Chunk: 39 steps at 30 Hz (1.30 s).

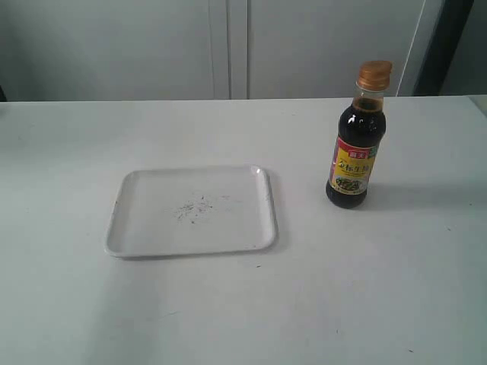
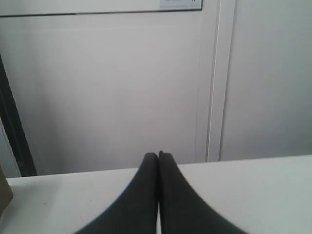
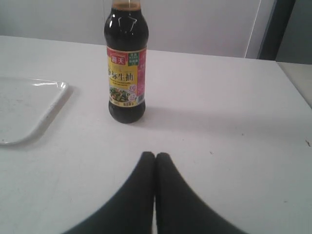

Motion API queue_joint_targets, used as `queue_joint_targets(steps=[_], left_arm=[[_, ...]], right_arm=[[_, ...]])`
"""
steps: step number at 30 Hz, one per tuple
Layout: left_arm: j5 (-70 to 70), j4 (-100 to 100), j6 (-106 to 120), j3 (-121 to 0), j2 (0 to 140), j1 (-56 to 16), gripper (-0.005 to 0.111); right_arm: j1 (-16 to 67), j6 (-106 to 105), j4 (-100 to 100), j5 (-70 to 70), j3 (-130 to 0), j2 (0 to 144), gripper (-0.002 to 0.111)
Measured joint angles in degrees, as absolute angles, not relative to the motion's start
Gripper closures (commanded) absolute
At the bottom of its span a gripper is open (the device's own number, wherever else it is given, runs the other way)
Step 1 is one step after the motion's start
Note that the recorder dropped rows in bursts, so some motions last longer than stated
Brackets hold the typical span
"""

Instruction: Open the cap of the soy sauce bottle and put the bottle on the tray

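The soy sauce bottle (image 1: 356, 148) stands upright on the white table, right of the tray (image 1: 122, 228), with its golden-brown cap (image 1: 374, 74) closed on top. In the right wrist view the bottle (image 3: 126, 73) stands ahead of my right gripper (image 3: 155, 157), which is shut and empty, well short of it; the cap is cut off by the frame edge, and a tray corner (image 3: 29, 122) shows beside it. My left gripper (image 2: 158, 157) is shut on nothing, facing the back wall over the table. Neither gripper appears in the exterior view.
White cabinet panels stand behind the table (image 1: 380, 289). A dark vertical strip (image 1: 449, 46) runs at the back right. A brown object's edge (image 2: 4, 195) shows at the border of the left wrist view.
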<state>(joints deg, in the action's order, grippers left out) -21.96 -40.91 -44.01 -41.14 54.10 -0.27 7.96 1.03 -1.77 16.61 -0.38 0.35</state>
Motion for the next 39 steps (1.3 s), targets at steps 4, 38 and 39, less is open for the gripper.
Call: queue_joint_targets(steps=[4,38,39], left_arm=[[-18.5,-43.2,-41.7,-44.3,60.0,-5.7,0.107],[-60.6,-45.6,-35.9,-59.2,104.5,-28.0,0.100],[-61.5,-46.7,-37.3,-60.3,105.8,-28.0,0.096]], right_arm=[[8.0,1.0,-1.8,12.3,-0.4,0.4,0.108],[8.0,13.1,-2.2,-17.5,-0.5,0.4,0.108],[8.0,13.2,-2.2,-17.5,-0.9,0.4,0.108]])
